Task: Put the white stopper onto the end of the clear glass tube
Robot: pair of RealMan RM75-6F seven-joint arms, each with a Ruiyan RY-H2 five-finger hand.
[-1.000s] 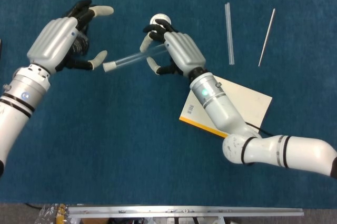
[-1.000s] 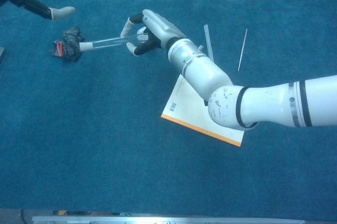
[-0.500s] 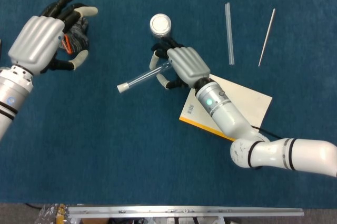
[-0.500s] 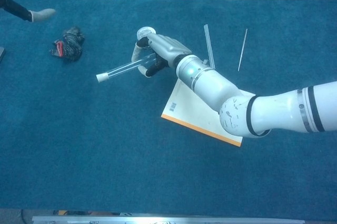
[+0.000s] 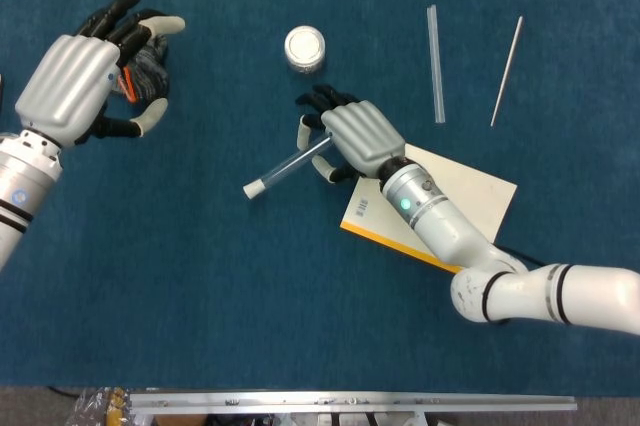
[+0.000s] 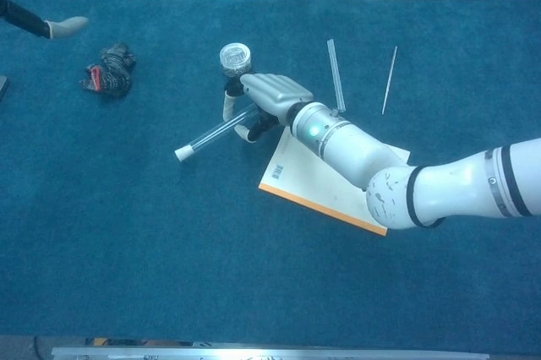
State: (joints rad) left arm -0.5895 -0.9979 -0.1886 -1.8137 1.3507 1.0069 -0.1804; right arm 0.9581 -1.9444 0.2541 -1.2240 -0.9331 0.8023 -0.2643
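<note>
The clear glass tube (image 5: 292,165) (image 6: 213,134) slants down to the left, low over the blue cloth, with the white stopper (image 5: 255,189) (image 6: 182,154) sitting on its lower left end. My right hand (image 5: 358,136) (image 6: 269,91) is palm down over the tube's upper right end and holds it between thumb and fingers. Whether the tube touches the cloth is unclear. My left hand (image 5: 75,81) hovers at the far left with fingers spread and nothing in it; the chest view shows only two of its fingertips (image 6: 66,27).
A white-capped jar (image 5: 304,48) (image 6: 235,57) stands just beyond my right hand. A black and red bundle (image 5: 146,72) (image 6: 108,70) lies under my left hand. Another clear tube (image 5: 435,61), a thin rod (image 5: 506,68) and a cream booklet (image 5: 455,206) lie to the right.
My right hand has carried the stoppered tube down and toward me, away from my left hand. My left hand drew back to the left.
</note>
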